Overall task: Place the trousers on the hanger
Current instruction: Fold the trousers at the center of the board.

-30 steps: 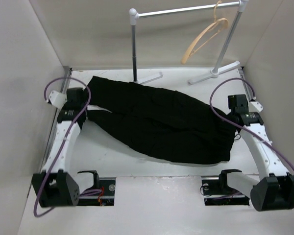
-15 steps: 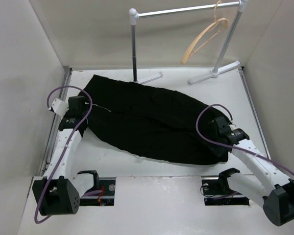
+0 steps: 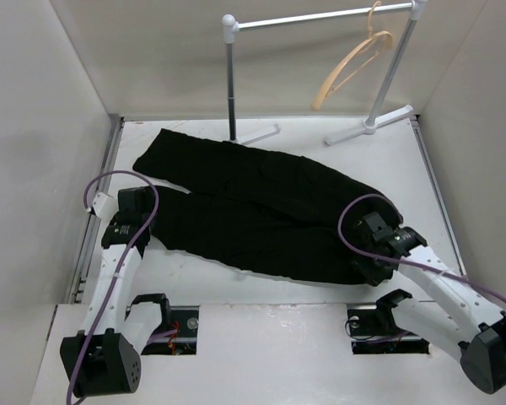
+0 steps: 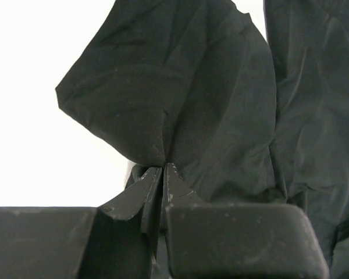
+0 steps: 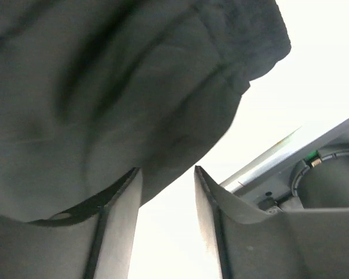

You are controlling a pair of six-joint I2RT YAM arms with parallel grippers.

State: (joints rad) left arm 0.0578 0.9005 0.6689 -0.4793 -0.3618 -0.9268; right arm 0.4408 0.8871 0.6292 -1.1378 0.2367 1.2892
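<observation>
Trousers (image 3: 261,211): black cloth, lying flat on the bench (image 3: 202,274) and slanting from far left to near right. The two legs point left and the wide end lies at the near right.
Hanger (image 3: 350,67): tan wood, tilted, hooked over the rail (image 3: 320,17) near its right end. It is well apart from the trousers, which are not yet on it.
Rail: a white-and-grey stand at the far side of the bench. The foot of its left post is just beside the far leg of the trousers.
Left fingers (image 4: 141,196): clenched on a fold of the trousers. The wrist view shows the tips pressed together, with cloth pinched between them and fanning out above.
Left grasp, from above: the left arm (image 3: 118,261) reaches to the end of the nearer leg, at the left edge of the cloth.
Right fingers (image 5: 212,203): released and spread apart, with white bench showing through the gap.
Right wrist view: blurred. Dark cloth covers the upper left and lies behind one finger, and its edge dips towards the gap. Whether it touches the other finger cannot be told.
Right arm (image 3: 447,291): from above, its tip is at the near right end of the trousers, over the edge of the cloth.
Bench: white, with side walls left and right.
</observation>
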